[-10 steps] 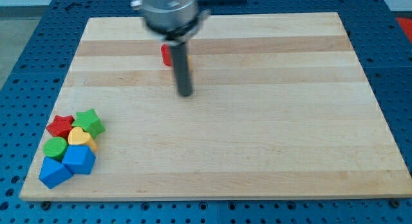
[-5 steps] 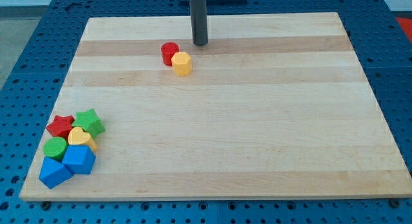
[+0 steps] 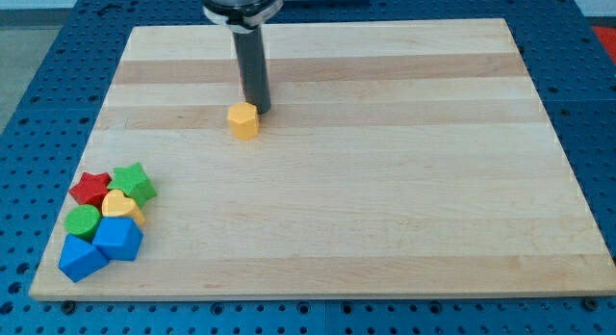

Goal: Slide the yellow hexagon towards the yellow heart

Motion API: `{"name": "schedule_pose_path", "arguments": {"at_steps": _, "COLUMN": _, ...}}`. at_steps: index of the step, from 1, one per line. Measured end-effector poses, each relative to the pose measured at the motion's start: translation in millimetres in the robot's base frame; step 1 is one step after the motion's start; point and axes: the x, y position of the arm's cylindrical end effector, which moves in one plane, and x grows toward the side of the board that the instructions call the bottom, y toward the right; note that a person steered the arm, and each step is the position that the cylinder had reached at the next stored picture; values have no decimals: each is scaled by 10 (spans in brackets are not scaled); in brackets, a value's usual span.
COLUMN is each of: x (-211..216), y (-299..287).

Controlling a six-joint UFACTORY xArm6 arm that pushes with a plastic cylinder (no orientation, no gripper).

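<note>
Right now the arm has no gripper at all, so nothing is open, shut or held; it ends in a straight dark rod, and my tip [image 3: 258, 109] is down on the wooden worktop [image 3: 385, 181]. The tip sits just beside the yellow hexagon [image 3: 243, 120], at the hexagon's upper right side in the view, and it looks as if it is touching the block, though I cannot tell for sure. The yellow hexagon sits in the upper middle part of the worktop, a bit to the view's left of the middle. The yellow heart [image 3: 119, 205] is well apart from it, down near the view's bottom left corner, packed in a little bunch of blocks. In that bunch, the red star [image 3: 91, 189] and the green star [image 3: 134, 183] are at the top, side by side and touching. The yellow heart is just below them. A round green block [image 3: 83, 220] is to the heart's left. Two blue blocks [image 3: 117, 238] [image 3: 82, 259] are at the bottom of the bunch, touching each other.
</note>
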Motion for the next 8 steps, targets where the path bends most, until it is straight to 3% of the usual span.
{"name": "schedule_pose_path", "arguments": {"at_steps": 1, "x": 71, "y": -319}}
{"name": "schedule_pose_path", "arguments": {"at_steps": 3, "x": 617, "y": -418}}
{"name": "schedule_pose_path", "arguments": {"at_steps": 6, "x": 757, "y": 475}}
{"name": "schedule_pose_path", "arguments": {"at_steps": 8, "x": 950, "y": -32}}
